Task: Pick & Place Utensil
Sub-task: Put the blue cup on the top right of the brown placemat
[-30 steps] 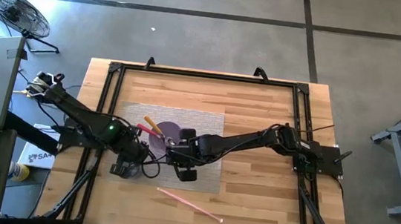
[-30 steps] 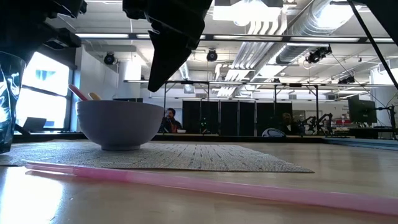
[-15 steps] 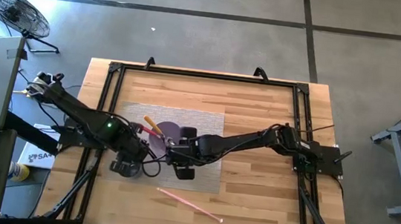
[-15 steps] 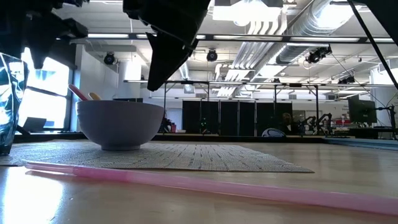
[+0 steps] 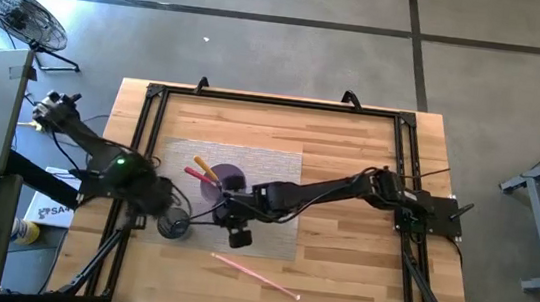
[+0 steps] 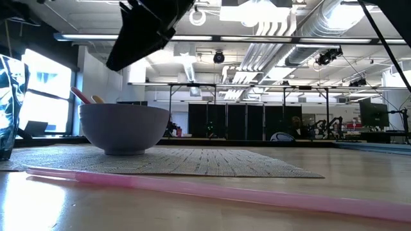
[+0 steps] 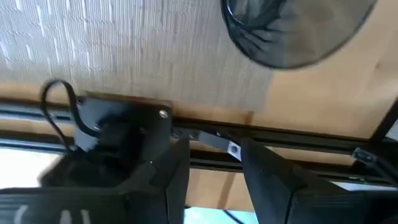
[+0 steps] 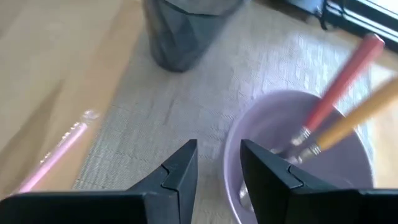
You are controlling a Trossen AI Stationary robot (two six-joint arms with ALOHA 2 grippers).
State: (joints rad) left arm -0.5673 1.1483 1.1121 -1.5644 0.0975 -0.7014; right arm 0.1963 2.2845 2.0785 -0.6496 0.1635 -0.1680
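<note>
A purple bowl (image 5: 226, 181) (image 8: 298, 149) stands on the grey woven mat (image 5: 268, 171). A red-handled utensil (image 8: 339, 84) and an orange-handled utensil (image 8: 357, 118) lean in the bowl, handles over its far-left rim. A dark glass (image 5: 174, 225) (image 7: 292, 31) stands upright at the mat's near-left corner. My left gripper (image 7: 214, 174) is open, left of the glass and apart from it. My right gripper (image 8: 217, 171) hovers over the bowl's near rim, slightly open, with nothing between its fingers. A pink straw (image 5: 257, 275) lies flat on the wood near the front.
A black frame rail (image 7: 280, 146) runs along the table's left side under my left gripper. In the low view the straw (image 6: 192, 189) lies across the foreground in front of the mat (image 6: 192, 162) and the bowl (image 6: 124, 127). Bare wood lies right of the mat.
My left gripper has let go of the dark glass and drawn back toward the table's left edge; the glass stays upright at the mat's corner. My right gripper has risen and shifted a little toward the left, above the bowl.
</note>
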